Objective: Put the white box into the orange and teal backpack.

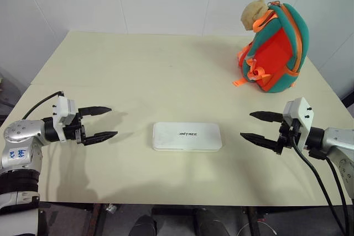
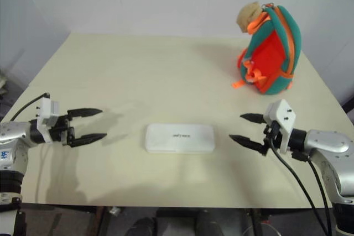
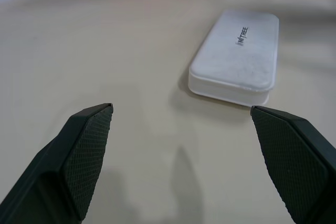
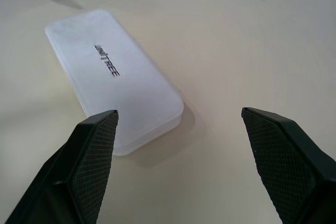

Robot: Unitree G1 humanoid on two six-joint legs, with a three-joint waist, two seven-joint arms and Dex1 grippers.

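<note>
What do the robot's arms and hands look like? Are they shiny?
Yes! The arms are shiny silver metal with black joints and black cables. The left hand and right hand each have a white block and two pointy black fingers with bumpy pads. The left arm carries blue scribbles.

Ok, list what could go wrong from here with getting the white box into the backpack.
1. The white box lies flat on the table, so an end effector's fingers may slide over its low, rounded edges rather than grip.
2. The orange and teal backpack stands at the far right corner, soft and apparently zipped; a push could topple it.
3. Both the left end effector and the right end effector flank the box, open; closing in together, they might collide.
</note>
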